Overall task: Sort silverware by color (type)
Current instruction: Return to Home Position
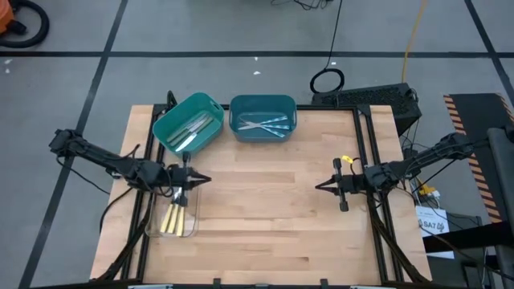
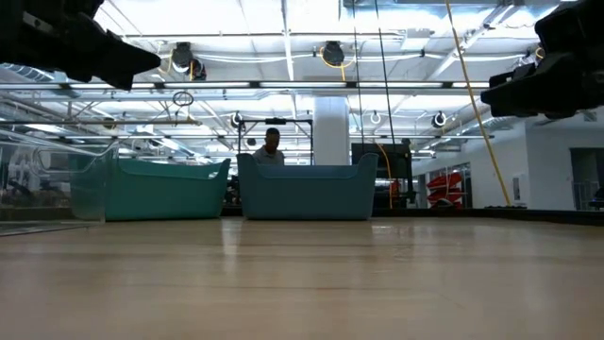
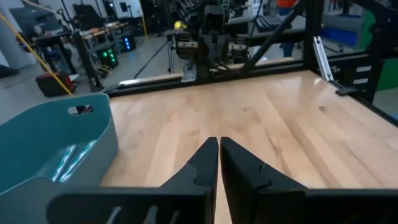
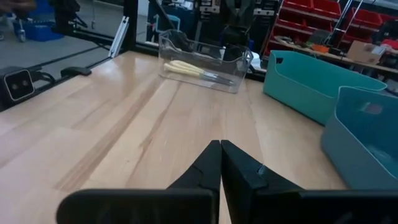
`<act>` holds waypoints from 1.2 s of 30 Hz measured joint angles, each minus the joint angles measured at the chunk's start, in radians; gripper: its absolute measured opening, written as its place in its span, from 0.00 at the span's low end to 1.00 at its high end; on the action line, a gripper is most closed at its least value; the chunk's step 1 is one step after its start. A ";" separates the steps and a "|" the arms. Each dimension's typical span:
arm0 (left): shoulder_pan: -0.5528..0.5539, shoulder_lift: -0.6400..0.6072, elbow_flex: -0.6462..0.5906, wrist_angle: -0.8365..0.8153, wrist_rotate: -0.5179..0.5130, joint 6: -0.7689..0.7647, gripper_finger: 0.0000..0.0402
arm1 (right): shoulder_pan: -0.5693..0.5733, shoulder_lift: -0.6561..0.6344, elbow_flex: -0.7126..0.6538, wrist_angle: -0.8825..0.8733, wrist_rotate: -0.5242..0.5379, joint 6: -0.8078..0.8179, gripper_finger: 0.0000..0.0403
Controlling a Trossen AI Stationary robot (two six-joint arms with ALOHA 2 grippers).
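The silverware lies in three containers. Yellow-handled pieces (image 1: 173, 218) lie in a clear tray (image 1: 191, 231) at the near left. Pale pieces (image 1: 193, 131) lie in a green-teal bin (image 1: 178, 112), and light-blue pieces (image 1: 265, 125) in a blue-teal bin (image 1: 263, 103) at the far edge. My left gripper (image 1: 209, 180) hangs shut and empty just beyond the tray's far end, pointing level toward the table's right; its tips (image 3: 219, 142) meet. My right gripper (image 1: 317, 186) is shut and empty at the right side, pointing left (image 4: 220, 146).
Bare wood lies between the two grippers and along the near edge. Dark frame rails (image 1: 371, 160) run along the table's left and right sides. A person (image 2: 271, 144) shows behind the bins in the low view. Cables lie on the floor beyond, and a yellow cord hangs from the ceiling there.
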 joint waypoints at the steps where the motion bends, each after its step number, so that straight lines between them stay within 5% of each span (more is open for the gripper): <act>1: -0.001 -0.016 -0.006 -0.001 0.000 0.004 0.06 | 0.000 0.000 0.000 -0.005 0.000 0.000 0.01; 19: -0.001 -0.240 -0.058 -0.086 0.093 0.080 0.06 | 0.000 0.000 -0.003 -0.017 0.001 -0.046 0.01; 36: -0.001 -0.252 -0.088 -0.039 0.135 0.129 0.06 | 0.000 0.000 -0.003 -0.010 0.001 -0.026 0.01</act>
